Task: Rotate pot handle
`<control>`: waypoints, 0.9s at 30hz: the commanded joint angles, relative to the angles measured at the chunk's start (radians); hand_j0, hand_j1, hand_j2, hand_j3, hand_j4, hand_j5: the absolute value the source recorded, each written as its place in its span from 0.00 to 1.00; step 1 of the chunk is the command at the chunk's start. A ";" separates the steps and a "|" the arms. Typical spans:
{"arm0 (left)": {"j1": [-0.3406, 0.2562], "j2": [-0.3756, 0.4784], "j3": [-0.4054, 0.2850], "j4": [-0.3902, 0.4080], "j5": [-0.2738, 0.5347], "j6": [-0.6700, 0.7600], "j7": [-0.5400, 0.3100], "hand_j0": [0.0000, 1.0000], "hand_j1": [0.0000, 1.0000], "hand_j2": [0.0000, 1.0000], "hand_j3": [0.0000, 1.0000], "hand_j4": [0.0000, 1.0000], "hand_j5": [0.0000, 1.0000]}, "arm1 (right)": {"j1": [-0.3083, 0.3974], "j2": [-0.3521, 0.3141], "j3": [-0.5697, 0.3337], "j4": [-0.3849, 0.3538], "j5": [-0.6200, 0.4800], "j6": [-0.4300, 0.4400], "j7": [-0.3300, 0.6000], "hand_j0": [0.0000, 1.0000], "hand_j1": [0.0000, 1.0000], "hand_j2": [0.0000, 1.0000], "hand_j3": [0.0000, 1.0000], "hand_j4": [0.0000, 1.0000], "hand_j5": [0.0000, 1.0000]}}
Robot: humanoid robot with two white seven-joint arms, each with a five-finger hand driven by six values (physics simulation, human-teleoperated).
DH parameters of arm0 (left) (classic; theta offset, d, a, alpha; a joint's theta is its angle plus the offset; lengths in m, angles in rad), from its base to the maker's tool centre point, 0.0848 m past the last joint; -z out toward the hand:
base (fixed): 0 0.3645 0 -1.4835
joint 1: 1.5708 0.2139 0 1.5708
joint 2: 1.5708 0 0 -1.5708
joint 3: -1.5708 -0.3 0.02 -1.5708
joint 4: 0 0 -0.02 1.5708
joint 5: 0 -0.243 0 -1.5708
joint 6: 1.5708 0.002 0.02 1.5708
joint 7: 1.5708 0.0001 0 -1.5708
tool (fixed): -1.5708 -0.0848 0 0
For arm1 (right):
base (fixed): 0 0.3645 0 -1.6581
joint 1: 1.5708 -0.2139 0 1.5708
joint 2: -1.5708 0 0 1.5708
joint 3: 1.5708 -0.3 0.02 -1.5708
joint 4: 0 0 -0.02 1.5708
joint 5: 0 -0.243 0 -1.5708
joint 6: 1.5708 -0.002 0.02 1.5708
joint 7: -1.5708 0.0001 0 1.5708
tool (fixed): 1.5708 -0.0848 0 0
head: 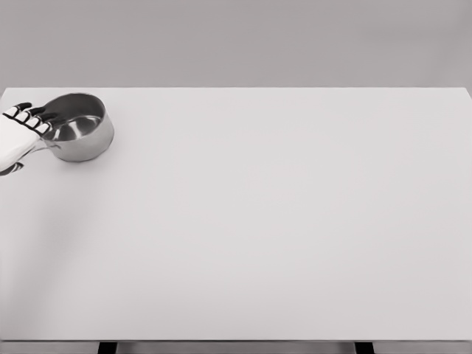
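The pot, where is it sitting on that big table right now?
In the head view, the pot sits at the table's far left corner, with the left hand right against its left side.

- We see only our left hand (21, 133) at the picture's left edge: a smooth white shell over palm and back.
- Our fingers (22, 108) have white segments, dark joints between them and black tips.
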 commanded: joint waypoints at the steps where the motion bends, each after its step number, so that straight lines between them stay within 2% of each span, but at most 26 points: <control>1: 0.000 -0.002 0.005 0.008 -0.004 0.000 0.001 1.00 1.00 1.00 1.00 1.00 1.00 | 0.000 0.000 0.000 0.000 0.000 0.000 0.000 1.00 1.00 1.00 1.00 1.00 1.00; 27: -0.003 -0.008 0.031 0.060 -0.006 -0.001 0.001 1.00 1.00 1.00 1.00 1.00 1.00 | 0.000 0.000 0.000 0.000 0.000 0.000 0.002 1.00 1.00 1.00 1.00 1.00 1.00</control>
